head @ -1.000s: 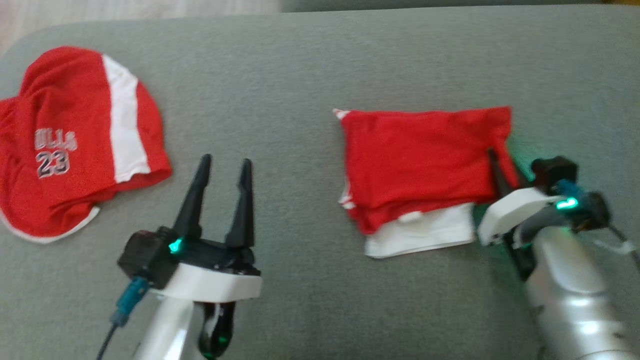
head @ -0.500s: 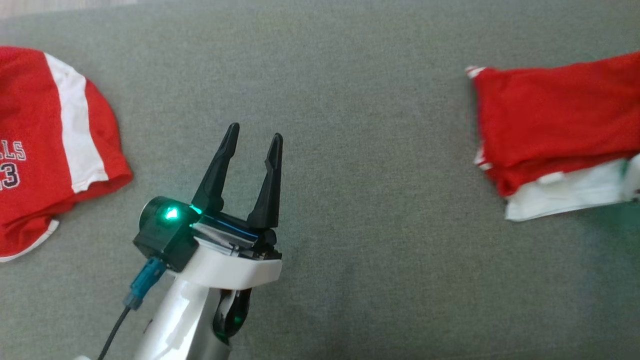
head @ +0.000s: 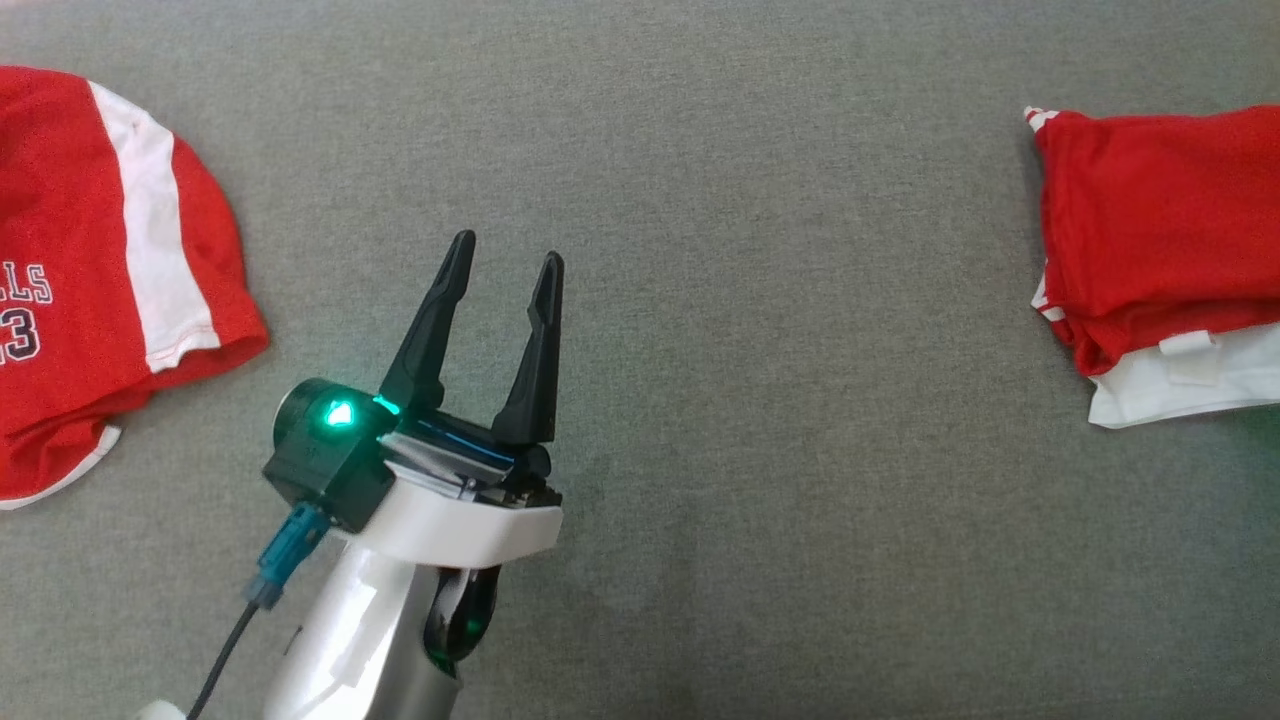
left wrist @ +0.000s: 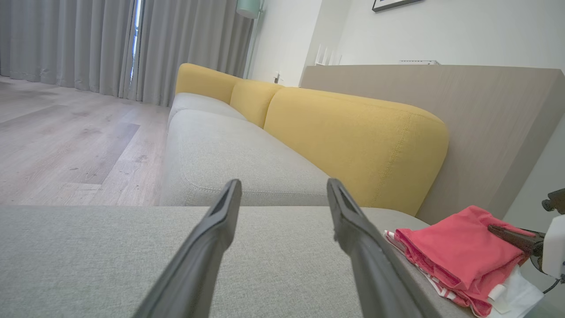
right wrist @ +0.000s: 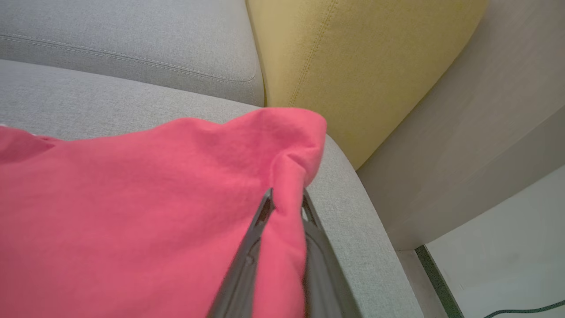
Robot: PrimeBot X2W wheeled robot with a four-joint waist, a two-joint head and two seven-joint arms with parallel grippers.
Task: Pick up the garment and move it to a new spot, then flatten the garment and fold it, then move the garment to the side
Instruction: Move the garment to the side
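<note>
A grey upholstered seat (head: 760, 300) of woven fabric carries two pieces of clothing. The folded garment (head: 1150, 220), red with a white layer showing along its near edge, lies flat on it, and the seat's rounded edge runs just beside the garment. Well apart to the folded garment's left lies a loosely spread red jersey (head: 80, 250) with a white stripe and partly visible lettering.

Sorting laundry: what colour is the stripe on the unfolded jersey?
White, on the red jersey; clearest in the head view.

Head looks straight down; low wrist views share the folded garment (left wrist: 459, 247).
</note>
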